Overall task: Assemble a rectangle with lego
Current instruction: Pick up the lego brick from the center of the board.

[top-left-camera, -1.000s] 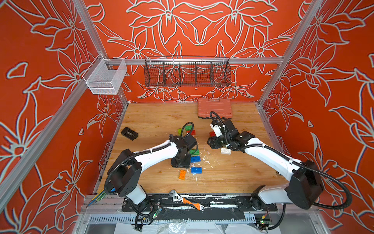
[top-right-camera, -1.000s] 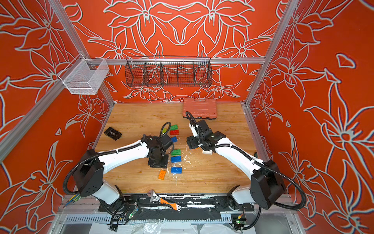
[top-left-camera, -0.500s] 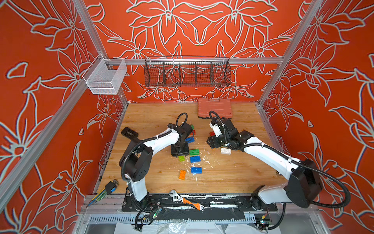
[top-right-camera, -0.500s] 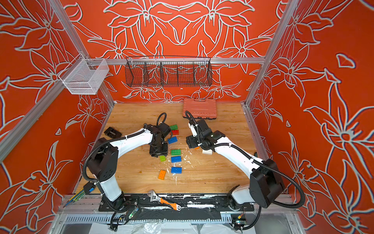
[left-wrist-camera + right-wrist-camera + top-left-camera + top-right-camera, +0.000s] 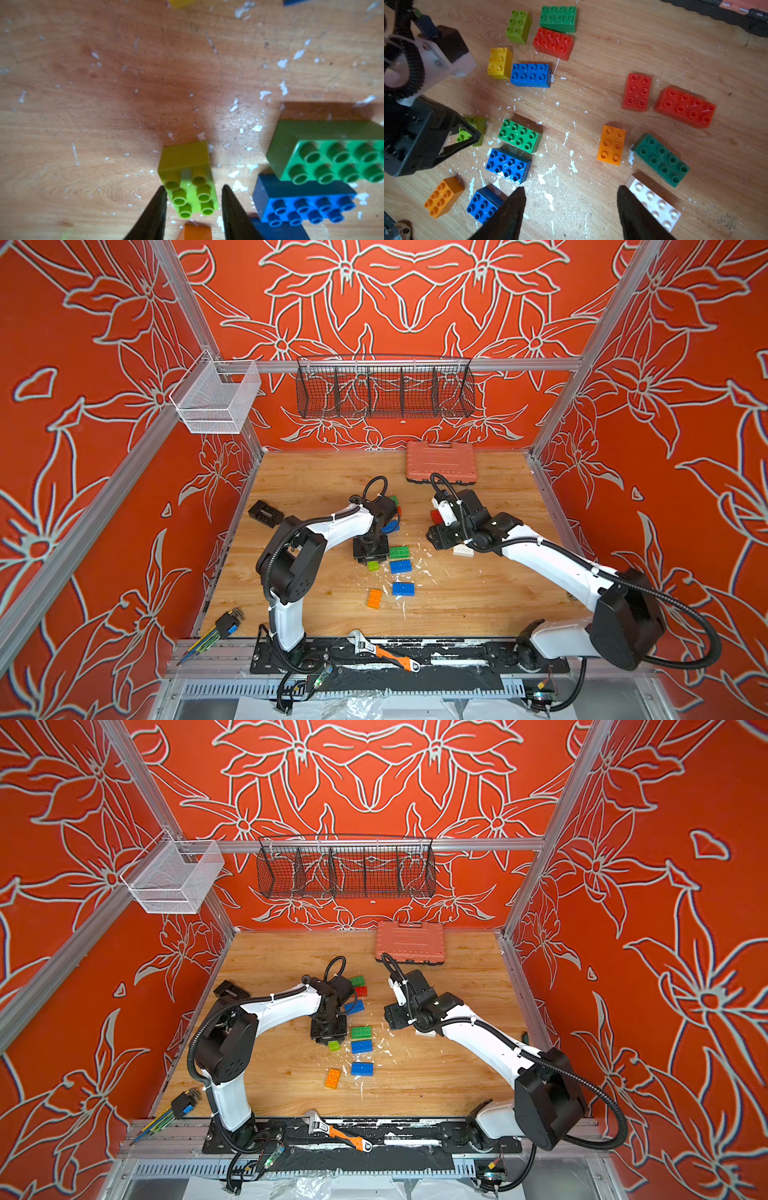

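My left gripper (image 5: 194,187): jaws apart, straddling a lime brick (image 5: 372,565) just below centre in a top view. My right gripper (image 5: 570,188): jaws wide apart over bare wood table (image 5: 591,104), w/ a white brick (image 5: 654,201) just beside one finger.

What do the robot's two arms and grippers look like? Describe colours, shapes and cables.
The left arm and right arm have white links between bulky black joints. Ribbed black cables loop alongside. The left gripper and right gripper each end in two black tapering fingers.
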Controlling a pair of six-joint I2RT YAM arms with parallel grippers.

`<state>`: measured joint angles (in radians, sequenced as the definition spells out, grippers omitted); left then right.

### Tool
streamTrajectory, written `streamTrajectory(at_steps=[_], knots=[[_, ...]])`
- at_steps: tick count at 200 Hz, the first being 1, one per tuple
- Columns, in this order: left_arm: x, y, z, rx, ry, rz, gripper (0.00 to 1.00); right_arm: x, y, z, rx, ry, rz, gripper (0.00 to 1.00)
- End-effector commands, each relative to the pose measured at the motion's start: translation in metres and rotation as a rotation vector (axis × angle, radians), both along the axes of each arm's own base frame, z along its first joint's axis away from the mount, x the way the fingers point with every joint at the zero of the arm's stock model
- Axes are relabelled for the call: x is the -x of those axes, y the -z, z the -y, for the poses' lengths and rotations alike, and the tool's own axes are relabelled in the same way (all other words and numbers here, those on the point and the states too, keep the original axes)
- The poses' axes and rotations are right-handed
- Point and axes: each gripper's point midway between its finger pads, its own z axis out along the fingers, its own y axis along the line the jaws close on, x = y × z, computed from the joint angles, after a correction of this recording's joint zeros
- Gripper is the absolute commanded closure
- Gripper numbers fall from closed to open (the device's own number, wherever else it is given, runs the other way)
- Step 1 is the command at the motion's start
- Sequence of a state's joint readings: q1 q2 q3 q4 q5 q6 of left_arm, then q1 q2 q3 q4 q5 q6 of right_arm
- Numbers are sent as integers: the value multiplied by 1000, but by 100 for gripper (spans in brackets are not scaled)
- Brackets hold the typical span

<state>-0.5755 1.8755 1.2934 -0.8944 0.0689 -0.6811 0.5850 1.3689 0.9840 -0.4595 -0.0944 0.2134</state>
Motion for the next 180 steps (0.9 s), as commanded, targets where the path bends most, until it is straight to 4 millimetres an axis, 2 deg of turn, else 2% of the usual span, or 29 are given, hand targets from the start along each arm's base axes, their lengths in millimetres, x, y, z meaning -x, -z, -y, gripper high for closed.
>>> streamTrajectory(at_steps=[1,58,91,103,135,180], knots=[[-4,4,-6,-36,-14,7,58,7,-1,0,-12,3,-4,28],[-8,12,-6,-52,-9,6,60,10,4,3,-3,9,-12,28],[-9,9,-6,-49,-9,15,79,9,7,3,1,6,-17,28],[-8,9,-5,-46,-7,12,89,9,7,2,-2,9,-18,28],[-6,-4,-1,-11,21,47,99,9,3,2,-2,10,-16,28],[15,-29,19,37,186,101,100,16,0,9,16,17,-30,28]])
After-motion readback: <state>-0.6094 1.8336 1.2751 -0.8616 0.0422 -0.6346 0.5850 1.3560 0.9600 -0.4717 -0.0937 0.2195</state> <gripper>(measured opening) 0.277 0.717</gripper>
